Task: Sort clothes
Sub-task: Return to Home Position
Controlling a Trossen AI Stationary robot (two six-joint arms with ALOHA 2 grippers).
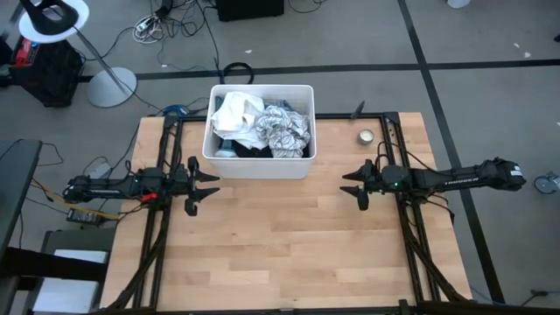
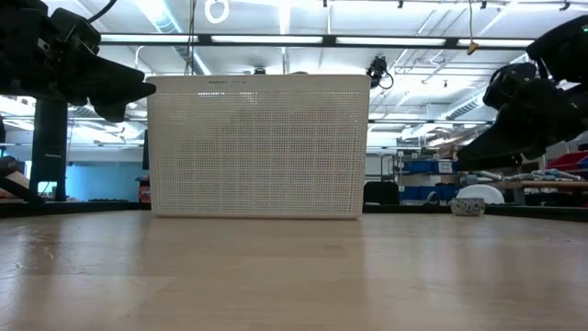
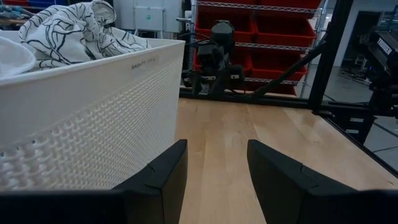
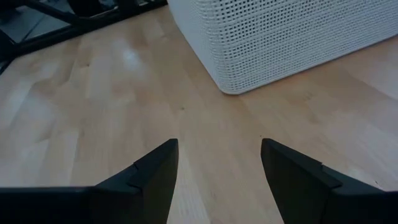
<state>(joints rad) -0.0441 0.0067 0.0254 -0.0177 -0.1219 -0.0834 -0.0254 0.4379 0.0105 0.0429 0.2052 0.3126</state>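
Clothes (image 1: 261, 124) lie in the tub (image 1: 260, 166), left gripper (image 1: 210, 185) and right gripper (image 1: 348, 183) spread

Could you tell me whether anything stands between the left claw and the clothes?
Yes: the wall of the white tub lies between the open left claw and the clothes piled inside; from above, nothing covers them.

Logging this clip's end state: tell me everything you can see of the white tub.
The white tub is a rectangular plastic basket with rounded corners, a smooth rim and perforated walls. It stands upright at one long edge of the wooden table, nearer the left arm than the right, heaped with clothes: a white garment and a patterned shirt on top, something dark beneath. The open left gripper and right gripper hang clear of it.
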